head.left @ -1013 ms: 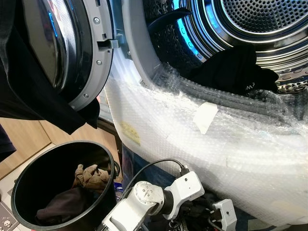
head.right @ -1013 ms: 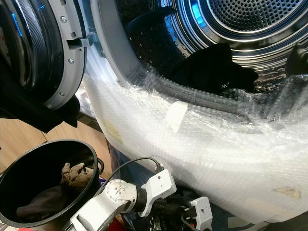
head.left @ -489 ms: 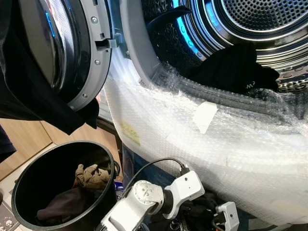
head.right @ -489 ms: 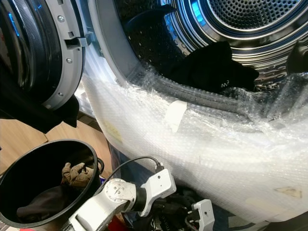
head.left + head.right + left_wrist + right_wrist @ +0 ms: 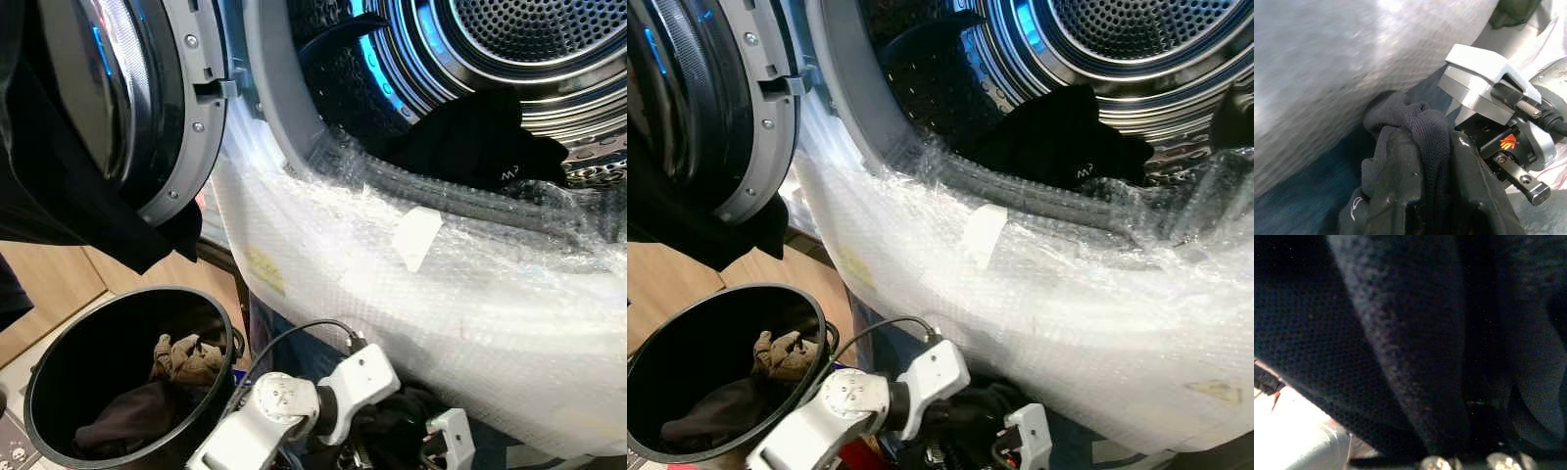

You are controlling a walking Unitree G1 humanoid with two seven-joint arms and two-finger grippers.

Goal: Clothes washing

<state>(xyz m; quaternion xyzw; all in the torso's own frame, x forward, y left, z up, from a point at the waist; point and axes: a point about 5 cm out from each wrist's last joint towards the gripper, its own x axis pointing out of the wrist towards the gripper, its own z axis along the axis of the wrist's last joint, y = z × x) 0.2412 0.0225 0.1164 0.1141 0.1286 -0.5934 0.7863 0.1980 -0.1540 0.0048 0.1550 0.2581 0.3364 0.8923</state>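
At 9 o'clock in my head view, the open washer door [image 5: 147,108] carries a dark garment [image 5: 69,196] draped over its front. Below it, near 7 o'clock, the black bucket [image 5: 59,362] holds a tan crumpled cloth [image 5: 184,360] and a dark piece [image 5: 127,421] beside it. At 6 o'clock I see my left arm [image 5: 279,411] reaching low under the machine; through its wrist camera, the left gripper [image 5: 1427,196] has its 2 fingers pressed onto a fold of black mesh cloth [image 5: 1415,132], pinching it between them. Just past that cloth sits the white housing of my right wrist [image 5: 446,436]. The right wrist camera faces dark fabric [image 5: 1400,333] at close range, and I cannot tell how the right gripper's fingers stand. Across the middle runs the bubble wrap [image 5: 441,284] covering the washer front, with a white tape patch [image 5: 416,237]. At 1 o'clock, a black garment [image 5: 480,137] lies on the lip of the drum [image 5: 529,39].
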